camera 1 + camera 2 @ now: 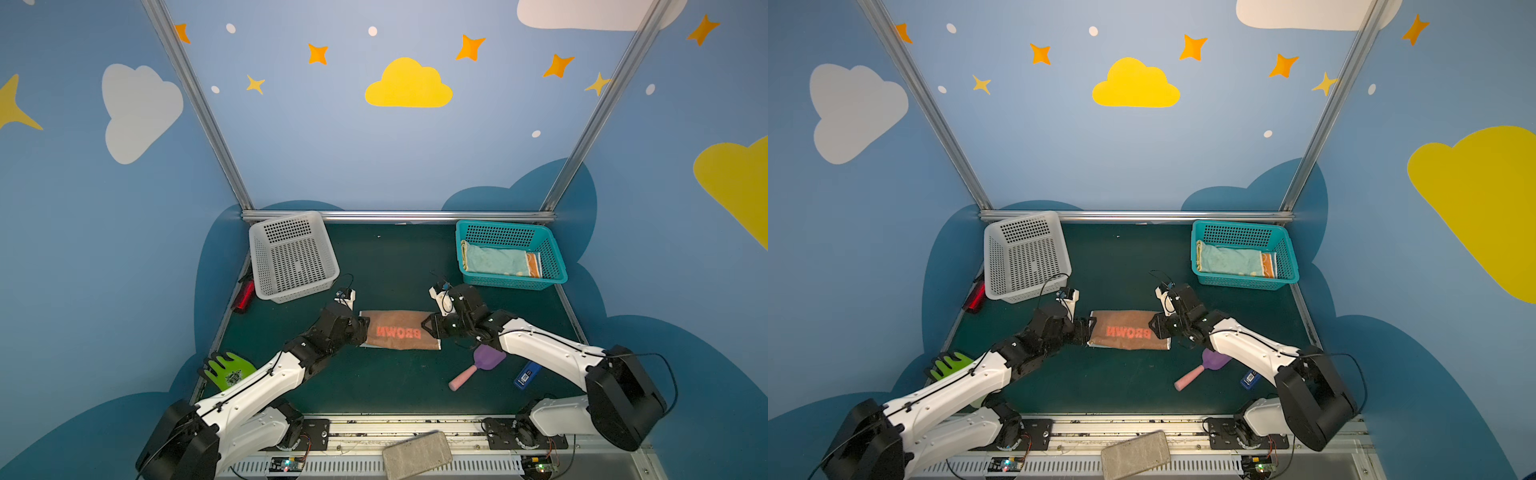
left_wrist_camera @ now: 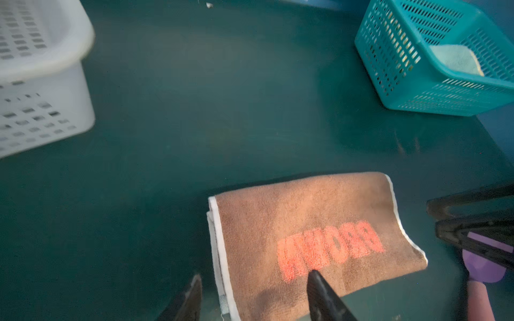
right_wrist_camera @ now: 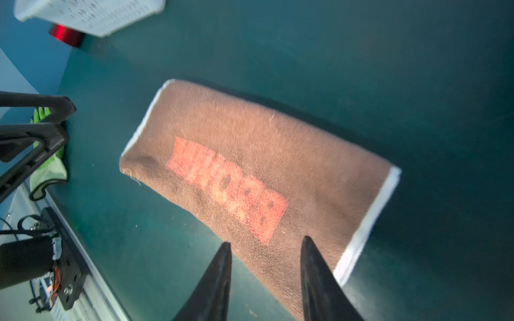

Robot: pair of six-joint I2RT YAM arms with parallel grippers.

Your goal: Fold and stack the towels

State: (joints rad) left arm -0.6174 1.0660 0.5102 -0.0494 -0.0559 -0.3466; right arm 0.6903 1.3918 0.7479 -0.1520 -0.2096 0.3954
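Folded towels (image 1: 494,259) already lie in the teal basket (image 1: 511,283), and the white basket (image 1: 258,266) holds nothing. The brown towel (image 1: 399,330) lies mid-bench (image 1: 374,386), folded in half; it probably needs another fold, then stacking. Its long axis runs side to side between the arms, and its lettering is upside down in both top views. The left end effector (image 2: 255,275) and right end effector (image 3: 266,241) are spread, gripping nothing.

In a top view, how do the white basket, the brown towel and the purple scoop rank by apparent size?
Largest to smallest: white basket, brown towel, purple scoop. The right arm hides part of the scoop.
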